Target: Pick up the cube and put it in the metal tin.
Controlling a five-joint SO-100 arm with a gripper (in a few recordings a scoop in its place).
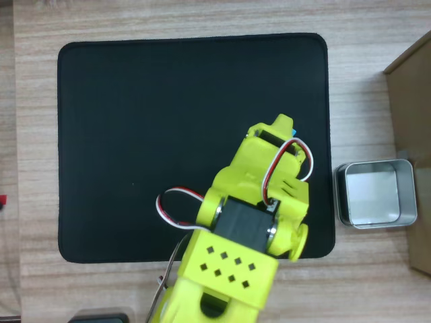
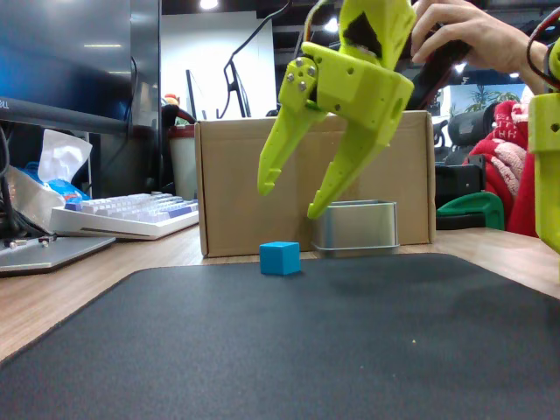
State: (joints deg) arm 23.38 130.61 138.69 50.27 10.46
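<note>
The small sky-blue cube [image 2: 280,257] rests on the black mat, and in the overhead view just a sliver of the cube [image 1: 293,130] peeks out past the arm's tip. My yellow gripper [image 2: 290,198] hangs open above the cube, both fingers pointing down, nothing between them. In the overhead view the gripper [image 1: 281,128] hides under the arm's body. The silver metal tin [image 1: 376,194] stands on the wood just right of the mat, and in the fixed view the tin [image 2: 355,227] sits behind the cube.
A brown cardboard box [image 2: 315,179] stands behind the tin; its corner [image 1: 412,101] shows at the overhead view's right edge. The black mat [image 1: 168,134] covers only part of the table. A keyboard [image 2: 131,215] lies far left.
</note>
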